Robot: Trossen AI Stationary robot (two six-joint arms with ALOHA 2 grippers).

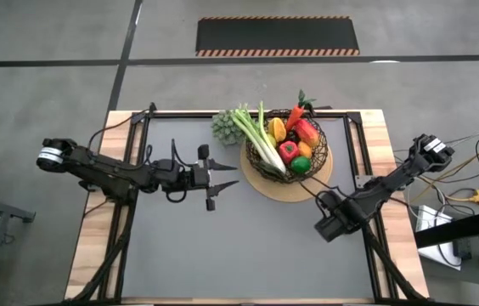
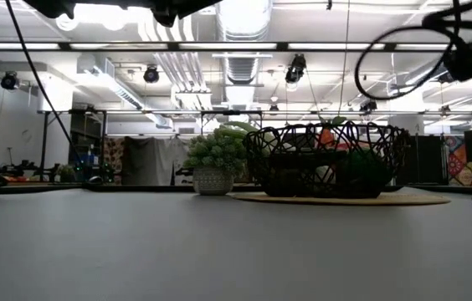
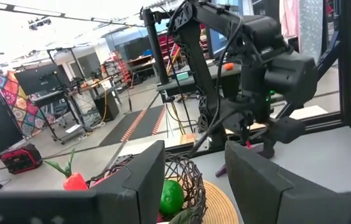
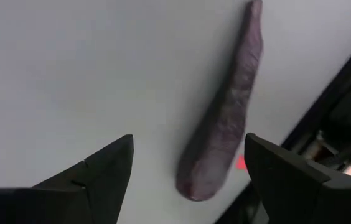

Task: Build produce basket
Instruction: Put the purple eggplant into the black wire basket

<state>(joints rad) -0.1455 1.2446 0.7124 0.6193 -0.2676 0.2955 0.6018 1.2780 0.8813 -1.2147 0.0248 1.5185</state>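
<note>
The dark wire basket (image 1: 321, 141) stands on a round tan mat (image 1: 309, 184) at the table's far middle. It holds a leek (image 1: 259, 140), a carrot (image 1: 295, 114), and red (image 1: 289, 151), green (image 1: 301, 165) and yellow (image 1: 275, 129) pieces. A long dark purple piece (image 4: 225, 118) lies flat on the grey table near the right rail. My right gripper (image 4: 188, 143) hangs open above it, pointing down, one finger on each side of its thick end, without touching it. My left gripper (image 1: 222, 178) is open and empty, held level, left of the basket (image 3: 188, 180).
A small potted plant (image 1: 222, 126) stands just left of the basket. Black frame rails (image 1: 360, 144) run along the table's sides and far edge. The grey mat (image 1: 248, 246) toward the near edge is free room.
</note>
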